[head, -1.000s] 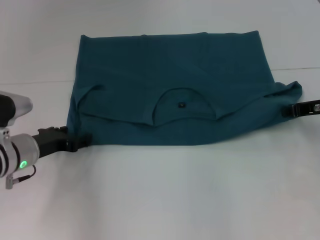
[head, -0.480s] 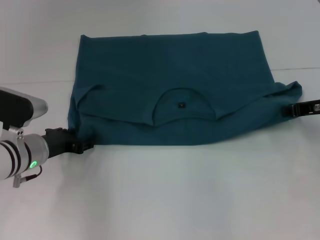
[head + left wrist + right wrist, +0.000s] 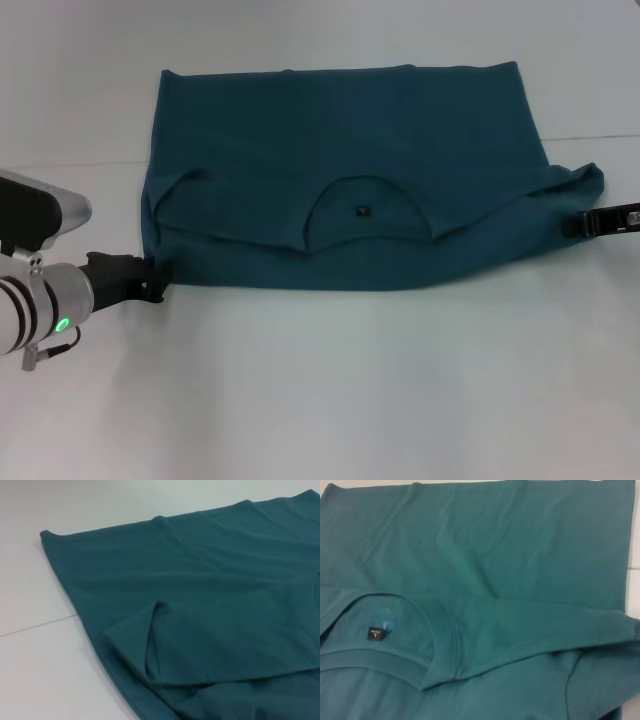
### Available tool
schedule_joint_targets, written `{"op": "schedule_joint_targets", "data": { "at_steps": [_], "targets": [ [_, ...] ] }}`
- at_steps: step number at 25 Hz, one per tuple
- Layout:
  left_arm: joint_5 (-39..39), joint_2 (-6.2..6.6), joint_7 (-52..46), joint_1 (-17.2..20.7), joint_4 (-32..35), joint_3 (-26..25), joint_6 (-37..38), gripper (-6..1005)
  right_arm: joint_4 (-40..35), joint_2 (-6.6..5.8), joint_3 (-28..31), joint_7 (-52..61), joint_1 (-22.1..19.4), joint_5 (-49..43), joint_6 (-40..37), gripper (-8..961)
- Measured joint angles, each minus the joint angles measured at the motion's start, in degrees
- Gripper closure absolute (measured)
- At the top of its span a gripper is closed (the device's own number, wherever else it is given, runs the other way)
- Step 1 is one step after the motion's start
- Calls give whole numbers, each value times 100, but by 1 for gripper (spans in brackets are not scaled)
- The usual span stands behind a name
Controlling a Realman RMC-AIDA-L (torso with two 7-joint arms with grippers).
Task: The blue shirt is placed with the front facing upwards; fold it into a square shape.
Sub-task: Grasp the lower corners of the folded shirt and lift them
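Blue shirt (image 3: pixel 340 170), one fold made, squaring left; left pincer (image 3: pixel 150 280) and right pincer (image 3: pixel 582 224) at its corners, grips unclear.

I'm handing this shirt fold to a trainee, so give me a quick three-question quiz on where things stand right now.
1. True or false: the shirt lies folded across itself, collar side laid over the body.
2. Where is the left gripper? A) over the shirt's middle B) at the shirt's near left corner C) off the table
3. Fill in: the letter on the neck label in the right wrist view is ___.

Key:
1. True; the neckline faces the robot, with plain cloth beyond it.
2. B; the right gripper sits at the opposite sleeve end.
3. L.
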Motion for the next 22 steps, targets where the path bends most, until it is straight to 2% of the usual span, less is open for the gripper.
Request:
{"op": "schedule_joint_targets", "data": {
  "at_steps": [4,10,14,18,22],
  "targets": [
    [20,0,-44,18,110,-19,163,757,-19,-10,7,18,-7,18,-32,900],
    [16,6,-89,23,400,-44,366,936,-57,-82,9,94,28,136,-93,900],
    [36,28,-277,21,786,-55,559,940,-158,-243,9,341,185,232,-193,900],
    [57,119,-679,-32,1319,-67,835,939,-277,-461,55,602,402,232,-320,900],
    [114,215,-982,-144,1541,-68,953,939,-295,-596,216,740,610,230,-362,900]
  ]
}}
